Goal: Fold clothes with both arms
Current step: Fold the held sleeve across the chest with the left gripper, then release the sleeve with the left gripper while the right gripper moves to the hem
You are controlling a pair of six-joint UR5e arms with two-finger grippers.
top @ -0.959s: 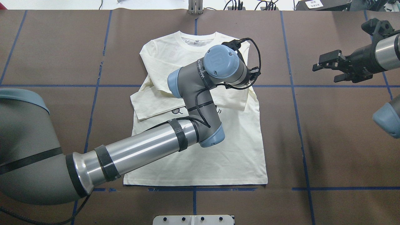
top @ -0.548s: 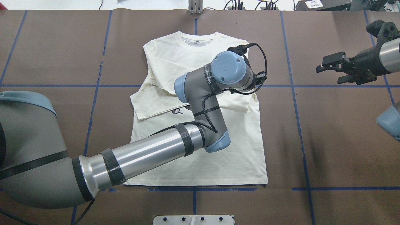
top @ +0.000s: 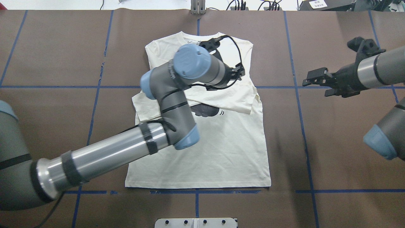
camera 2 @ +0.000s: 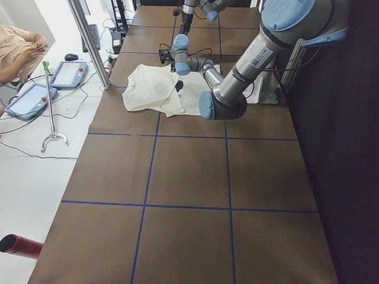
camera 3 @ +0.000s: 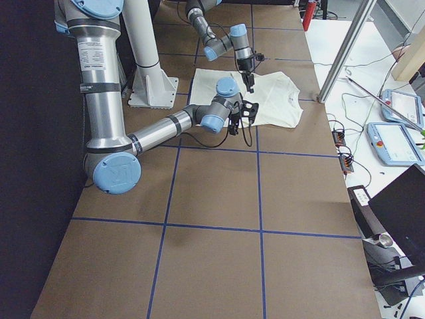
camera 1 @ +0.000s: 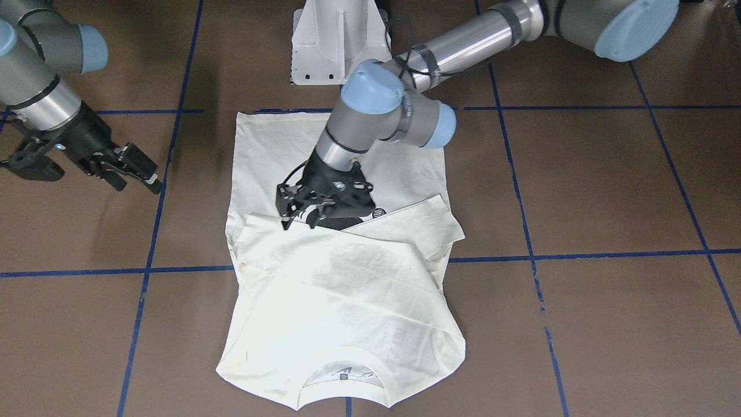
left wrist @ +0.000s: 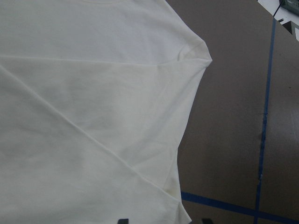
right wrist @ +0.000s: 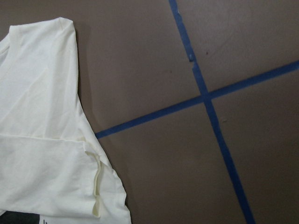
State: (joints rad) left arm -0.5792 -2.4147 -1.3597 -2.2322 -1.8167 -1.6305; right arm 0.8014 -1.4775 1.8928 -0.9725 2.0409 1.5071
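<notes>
The cream-white clothes (top: 221,152) lie flat on the brown table, collar at the far side, with both sleeves folded across the chest. A bit of black print (top: 205,110) shows below the sleeves. My left arm (top: 186,63) reaches over the chest. Its gripper (camera 1: 317,215) hangs just above the crossed sleeves (camera 1: 347,255), jaws apart and holding nothing. The left wrist view shows plain cream cloth (left wrist: 93,116) and a shoulder corner. My right gripper (top: 316,88) is open over bare table to the shirt's right. Its wrist view shows the shirt's edge (right wrist: 37,140).
Blue tape lines (top: 303,126) grid the brown table. The white pedestal base (camera 1: 336,46) stands at the robot's side. Beyond the table's far edge are a person (camera 2: 15,53), two teach pendants (camera 3: 398,139) and a metal post (camera 2: 89,41).
My left arm has swung back from the shirt's right side toward its middle and collar. The right gripper has moved in toward the shirt's right edge.
</notes>
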